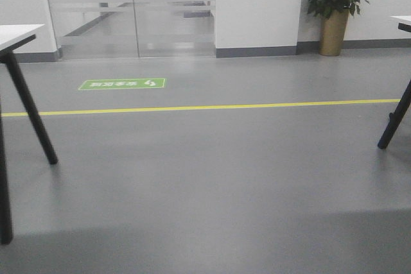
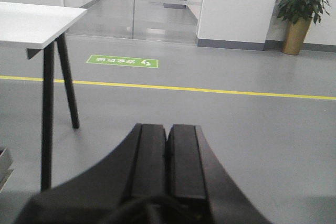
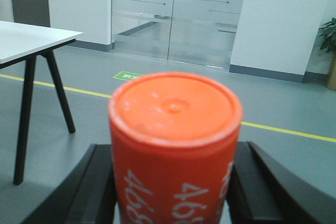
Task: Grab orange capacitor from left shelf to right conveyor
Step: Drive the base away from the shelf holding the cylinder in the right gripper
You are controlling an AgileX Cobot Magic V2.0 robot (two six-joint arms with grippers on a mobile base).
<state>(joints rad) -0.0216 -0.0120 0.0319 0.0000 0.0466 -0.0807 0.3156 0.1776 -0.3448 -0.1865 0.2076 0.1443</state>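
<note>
The orange capacitor point(image 3: 176, 145), a smooth cylinder with white "4680" down its side, fills the middle of the right wrist view, and my right gripper point(image 3: 173, 187) is shut on it, one black finger pressed against each side. It is carried in the air above the grey floor. In the left wrist view my left gripper point(image 2: 168, 150) is shut with its two black fingers together and nothing between them. The left shelf and the right conveyor are out of view in every frame.
A white table on black legs point(image 2: 37, 22) stands at the left. Another table's leg point(image 1: 395, 117) shows at the right edge. Grey floor carries a yellow line point(image 1: 205, 107) and a green sign point(image 1: 122, 84). A potted plant point(image 1: 335, 4) and glass doors point(image 1: 128, 11) stand at the back.
</note>
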